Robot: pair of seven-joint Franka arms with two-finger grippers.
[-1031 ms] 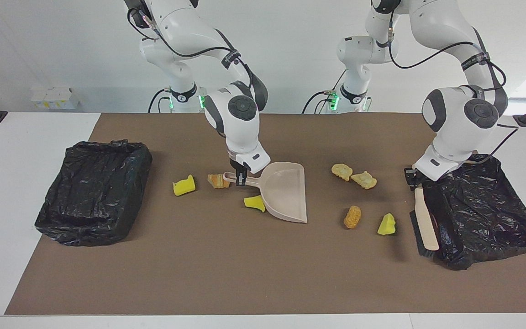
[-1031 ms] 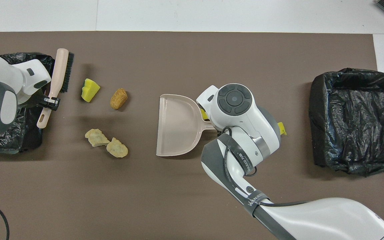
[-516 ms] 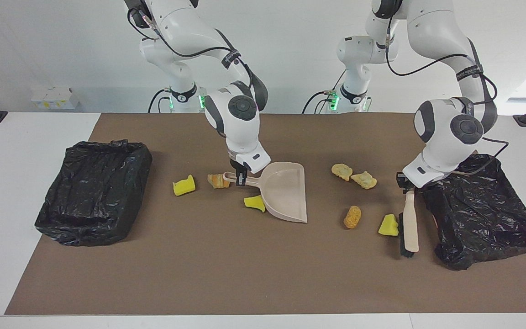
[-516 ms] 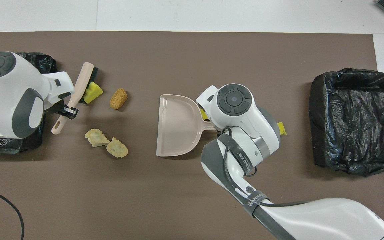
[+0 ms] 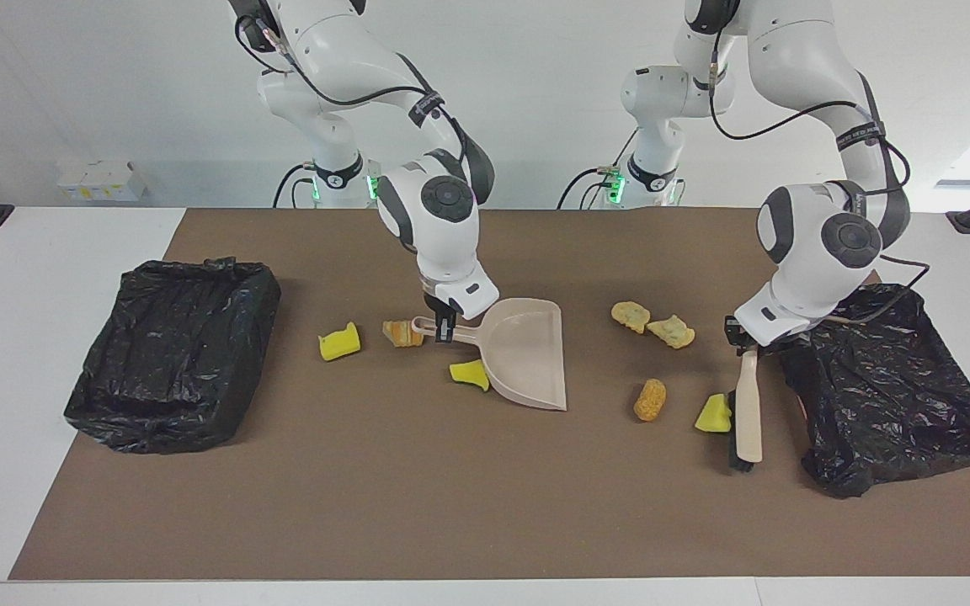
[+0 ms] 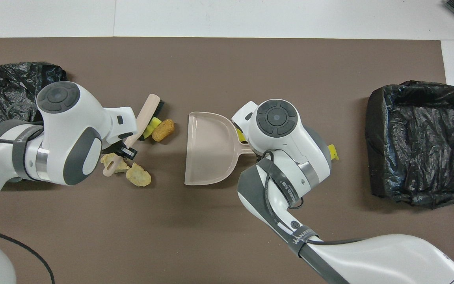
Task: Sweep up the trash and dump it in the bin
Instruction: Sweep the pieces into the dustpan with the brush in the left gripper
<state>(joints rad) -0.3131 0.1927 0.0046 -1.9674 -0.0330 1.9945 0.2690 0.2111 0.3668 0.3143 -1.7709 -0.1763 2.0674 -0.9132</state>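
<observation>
Bright, even light; soft shadows

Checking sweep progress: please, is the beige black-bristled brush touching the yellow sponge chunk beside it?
Touching: overhead view shows the brush pressed against that yellow sponge chunk.

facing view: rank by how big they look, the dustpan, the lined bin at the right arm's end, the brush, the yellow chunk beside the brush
1. lined bin
2. dustpan
3. brush
4. yellow chunk

None look alike; all rest on the table, so nearness barely matters.
</observation>
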